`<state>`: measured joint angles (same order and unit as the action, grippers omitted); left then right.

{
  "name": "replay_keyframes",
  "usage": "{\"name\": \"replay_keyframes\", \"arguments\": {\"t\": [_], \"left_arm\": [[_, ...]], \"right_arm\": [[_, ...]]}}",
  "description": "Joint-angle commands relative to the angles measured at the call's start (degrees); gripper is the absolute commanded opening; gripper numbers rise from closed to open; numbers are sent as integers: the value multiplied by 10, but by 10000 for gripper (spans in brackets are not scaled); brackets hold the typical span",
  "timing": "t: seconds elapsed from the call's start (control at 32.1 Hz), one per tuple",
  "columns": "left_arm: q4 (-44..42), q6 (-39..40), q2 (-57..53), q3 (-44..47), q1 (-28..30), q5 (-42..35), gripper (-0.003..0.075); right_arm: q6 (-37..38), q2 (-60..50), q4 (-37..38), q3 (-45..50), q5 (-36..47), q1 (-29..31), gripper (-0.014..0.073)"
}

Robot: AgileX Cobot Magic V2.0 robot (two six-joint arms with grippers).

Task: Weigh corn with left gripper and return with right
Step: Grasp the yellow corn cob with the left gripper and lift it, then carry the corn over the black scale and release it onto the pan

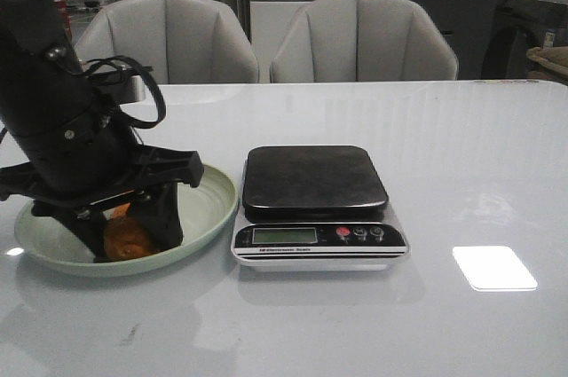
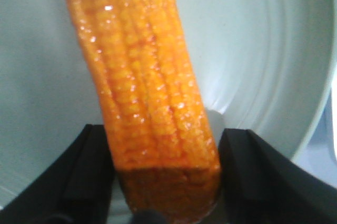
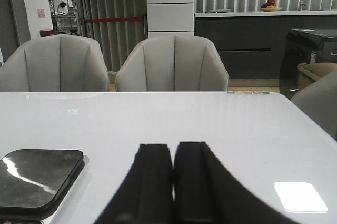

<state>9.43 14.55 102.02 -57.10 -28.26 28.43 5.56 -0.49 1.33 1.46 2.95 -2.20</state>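
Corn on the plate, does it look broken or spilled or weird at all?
Nothing stands out. The corn looks whole, lying on the pale green plate, with the left tool down around its cut end. The scale sits flat beside the plate, its platform bare. No spills show on the table.

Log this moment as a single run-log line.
left gripper: around corn, in plate | right gripper: shut, empty | scale: platform bare | stage: pickup, not weighed
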Motion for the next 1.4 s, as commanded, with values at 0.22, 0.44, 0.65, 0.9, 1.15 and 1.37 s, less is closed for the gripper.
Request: {"name": "replay_keyframes", "arguments": {"t": [0.22, 0.44, 0.65, 0.9, 1.15, 1.37], "left_arm": [[10, -5, -28, -113, -28, -15, 126], [11, -5, -7, -171, -73, -29, 126], [23, -5, 43, -226, -111, -23, 127], [51, -5, 94, -272, -123, -2, 267], [52, -5, 101, -285, -123, 5, 620], [21, -5, 60, -298, -122, 16, 594]], "right_arm": [[-4, -11, 5, 6, 44, 3, 164], [-4, -11, 5, 6, 44, 3, 164], [-4, -11, 5, 6, 44, 3, 164], [-4, -12, 5, 6, 44, 3, 164], [-4, -12, 5, 6, 44, 3, 164], [-4, -12, 5, 6, 44, 3, 164]]}}
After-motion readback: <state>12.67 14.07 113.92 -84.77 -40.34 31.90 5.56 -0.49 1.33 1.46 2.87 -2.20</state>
